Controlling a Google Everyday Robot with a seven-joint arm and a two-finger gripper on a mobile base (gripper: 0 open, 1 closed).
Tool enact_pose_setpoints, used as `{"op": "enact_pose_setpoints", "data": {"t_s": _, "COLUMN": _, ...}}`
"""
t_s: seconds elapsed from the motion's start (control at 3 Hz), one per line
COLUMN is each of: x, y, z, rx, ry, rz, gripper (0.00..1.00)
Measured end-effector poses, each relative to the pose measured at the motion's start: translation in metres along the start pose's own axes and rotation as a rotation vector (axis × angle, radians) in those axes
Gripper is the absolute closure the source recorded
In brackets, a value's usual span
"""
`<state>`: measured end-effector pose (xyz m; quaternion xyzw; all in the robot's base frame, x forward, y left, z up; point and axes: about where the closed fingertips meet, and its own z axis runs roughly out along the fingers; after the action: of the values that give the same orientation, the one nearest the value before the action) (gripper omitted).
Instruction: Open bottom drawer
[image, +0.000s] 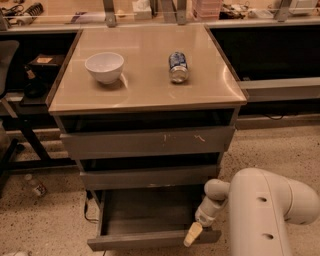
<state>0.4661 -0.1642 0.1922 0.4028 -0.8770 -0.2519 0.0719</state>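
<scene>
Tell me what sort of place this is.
Probably a lab or workshop: cluttered workbenches along the back, a speckled floor, and a grey drawer cabinet. The pincer is at the open bottom drawer's front edge.
</scene>
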Motion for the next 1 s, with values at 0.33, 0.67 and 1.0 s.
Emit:
{"op": "enact_pose_setpoints", "data": {"t_s": 0.33, "x": 0.000, "y": 0.002, "z": -0.003, "rx": 0.000, "ry": 0.000, "rz": 0.000, "gripper": 0.00}}
{"op": "enact_pose_setpoints", "data": {"t_s": 0.67, "x": 0.040, "y": 0.038, "z": 0.002, "rx": -0.070, "ry": 0.012, "rz": 0.050, "gripper": 0.00}}
{"op": "enact_pose_setpoints", "data": {"t_s": 1.0, "x": 0.040, "y": 0.038, "z": 0.003, "rx": -0.074, "ry": 0.013, "rz": 0.048, "gripper": 0.00}}
